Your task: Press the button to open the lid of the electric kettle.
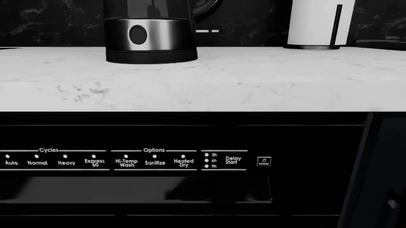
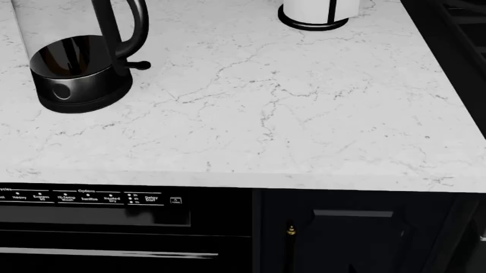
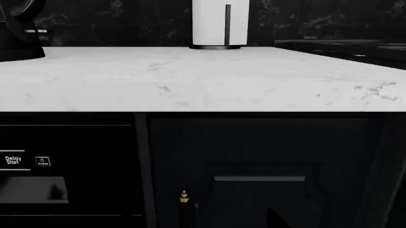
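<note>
The electric kettle (image 2: 76, 68) stands at the far left of the white marble counter (image 2: 288, 114). I see only its lower part: glass wall, dark liquid, metal band, black base and looped handle. Its lid and button are above the picture edge, out of view. The left wrist view shows its metal band and base (image 1: 150, 40) across the counter, with a round dark mark on the band. The right wrist view shows its handle and base (image 3: 19, 50) at the edge. Neither gripper shows in any view; both wrist cameras look from just above counter height.
A small black ball-tipped lever (image 2: 140, 65) sticks out of the kettle's base. A white cylinder with a black ringed foot (image 2: 315, 11) stands at the back. Below the counter are a dishwasher control panel (image 2: 83, 198) and a dark cabinet door with a brass knob (image 2: 290, 230).
</note>
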You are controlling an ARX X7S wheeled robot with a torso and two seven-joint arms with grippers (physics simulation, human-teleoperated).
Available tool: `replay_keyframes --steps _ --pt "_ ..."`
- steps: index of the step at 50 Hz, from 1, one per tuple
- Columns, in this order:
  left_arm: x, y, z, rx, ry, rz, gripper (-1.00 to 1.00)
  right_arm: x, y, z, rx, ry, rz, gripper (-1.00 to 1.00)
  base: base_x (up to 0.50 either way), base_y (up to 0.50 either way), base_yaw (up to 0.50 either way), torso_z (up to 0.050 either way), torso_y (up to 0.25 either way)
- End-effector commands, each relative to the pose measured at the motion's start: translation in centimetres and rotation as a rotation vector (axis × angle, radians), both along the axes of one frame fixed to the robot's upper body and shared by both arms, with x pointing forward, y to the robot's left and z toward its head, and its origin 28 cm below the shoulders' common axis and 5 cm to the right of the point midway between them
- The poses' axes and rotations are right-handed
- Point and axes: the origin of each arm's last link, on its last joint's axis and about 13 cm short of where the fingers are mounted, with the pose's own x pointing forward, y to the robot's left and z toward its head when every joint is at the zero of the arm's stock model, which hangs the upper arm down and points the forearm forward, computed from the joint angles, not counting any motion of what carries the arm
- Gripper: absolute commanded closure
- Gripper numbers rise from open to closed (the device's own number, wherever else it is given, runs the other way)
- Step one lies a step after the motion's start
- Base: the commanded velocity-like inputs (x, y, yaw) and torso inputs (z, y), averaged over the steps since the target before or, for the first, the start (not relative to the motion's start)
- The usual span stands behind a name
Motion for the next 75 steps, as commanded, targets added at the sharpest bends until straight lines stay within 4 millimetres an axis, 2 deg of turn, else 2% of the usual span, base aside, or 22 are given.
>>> replay_keyframes --steps 1,8,21,23,24,25,26,27,29,34,38,46,51,56,65,70,72,75 --pt "0.0 0.0 0.0 0.0 0.0 0.0 -1.0 0.1 0.0 -0.1 0.0 0.0 0.0 -1.0 0.0 0.0 0.0 0.0 0.0" --pt "-0.3 0.1 0.3 -0.048 -0.049 -0.073 -1.0 -0.1 0.2 0.2 -0.023 -0.022 -0.007 -1.0 0.0 0.0 0.0 0.0 0.0" --pt "-0.3 0.3 0.8 -0.049 -0.075 -0.073 -1.0 -0.2 0.3 0.7 -0.082 -0.046 -0.001 -1.0 0.0 0.0 0.0 0.05 0.0" --pt "0.1 0.5 1.6 0.0 -0.126 -0.047 -1.0 -0.2 0.0 2.7 -0.03 -0.068 -0.009 -1.0 0.0 0.0 0.0 0.05 0.0" --pt "0.4 0.6 2.3 0.004 -0.133 -0.04 -1.0 -0.2 -0.4 4.6 -0.029 -0.111 -0.008 -1.0 0.0 0.0 0.0 0.05 0.0" --pt "0.6 0.7 3.7 -0.019 -0.152 -0.044 -1.0 -0.3 -0.6 6.6 -0.045 -0.157 -0.014 -1.0 0.0 0.0 0.0 0.05 0.0" --pt "0.7 0.8 4.4 -0.025 -0.167 -0.048 -1.0 -0.2 -0.7 7.4 -0.045 -0.172 -0.017 -1.0 0.0 0.0 0.0 0.05 0.0" --pt "1.1 0.9 5.8 -0.017 -0.194 -0.038 -1.0 0.2 -1.1 9.2 -0.042 -0.209 -0.013 -1.0 0.0 0.0 0.0 0.05 0.0" --pt "1.9 1.3 8.3 -0.012 -0.279 -0.02 -1.0 0.8 -1.4 11.3 -0.058 -0.256 -0.025 -1.0 0.0 0.0 0.0 0.05 0.0" --pt "3.2 2.0 13.4 -0.001 -0.42 -0.001 -1.0 1.3 -1.7 14.8 -0.081 -0.329 -0.031 -1.0 0.0 0.0 0.0 0.05 0.0" --pt "3.8 2.6 15.7 0.006 -0.484 0.051 -1.0 1.4 -2.6 17.7 -0.066 -0.392 -0.042 -1.0 0.0 0.0 0.0 0.05 0.0" --pt "3.6 4.2 16.8 0.013 -0.525 0.096 -1.0 0.2 -3.5 18.0 -0.088 -0.394 -0.057 -1.0 0.0 0.0 0.0 0.05 0.0" --pt "3.5 4.4 16.5 0.058 -0.547 0.122 -1.0 0.2 -3.1 18.0 -0.146 -0.392 -0.056 -1.0 0.0 0.0 0.0 0.05 0.0" --pt "3.5 4.5 16.3 0.035 -0.567 0.123 -1.0 0.2 -3.1 18.2 -0.13 -0.405 -0.049 -1.0 0.05 0.47 0.0 0.05 0.0" --pt "3.5 5.4 16.7 -0.003 -0.604 0.176 -1.0 0.0 -2.9 18.4 -0.153 -0.426 -0.031 -1.0 0.11 0.5 0.0 0.0 0.0" --pt "3.8 5.6 17.1 0.061 -0.607 0.242 -1.0 0.0 -2.7 18.4 -0.16 -0.425 -0.025 -1.0 0.17 0.5 0.0 0.0 0.0" --pt "3.9 5.7 17.1 0.084 -0.545 0.263 -1.0 0.0 -2.6 18.3 -0.17 -0.426 -0.024 -1.0 0.17 0.5 0.0 0.0 0.0" --pt "3.8 5.6 17.2 0.128 -0.58 0.25 -1.0 0.0 -2.6 18.2 -0.206 -0.431 -0.029 -1.0 0.29 0.49 0.0 0.0 0.0"
